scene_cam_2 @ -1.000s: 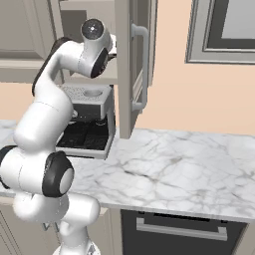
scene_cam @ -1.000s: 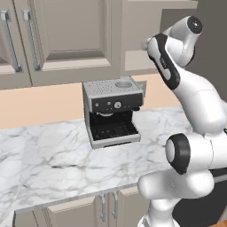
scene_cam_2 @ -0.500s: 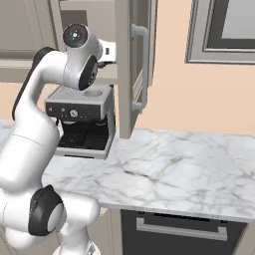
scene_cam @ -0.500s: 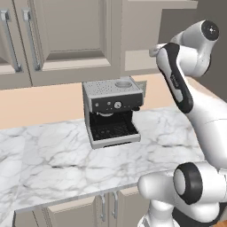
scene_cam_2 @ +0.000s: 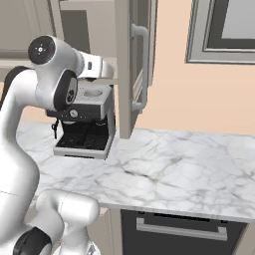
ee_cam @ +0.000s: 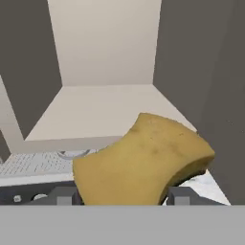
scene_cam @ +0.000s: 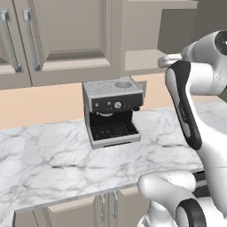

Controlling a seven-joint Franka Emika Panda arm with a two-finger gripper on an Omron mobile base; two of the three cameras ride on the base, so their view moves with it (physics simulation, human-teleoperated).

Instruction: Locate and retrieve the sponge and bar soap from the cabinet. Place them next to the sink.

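sponge [ee_cam: 143, 160]: yellowish-tan block, speckled, waist pinched in; long axis tilted, rising toward upper right of hand view. End effector [ee_cam: 119, 196] clamped on it, just in front of open cabinet [ee_cam: 105, 72] shelf, above coffee machine [scene_cam: 111, 113] on tabletop [scene_cam: 53, 155]

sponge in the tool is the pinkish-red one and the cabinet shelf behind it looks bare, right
Not quite: the sponge pinched in the tool is yellowish-tan, not pinkish-red, as the hand view shows. The cabinet shelf behind it does look bare there.
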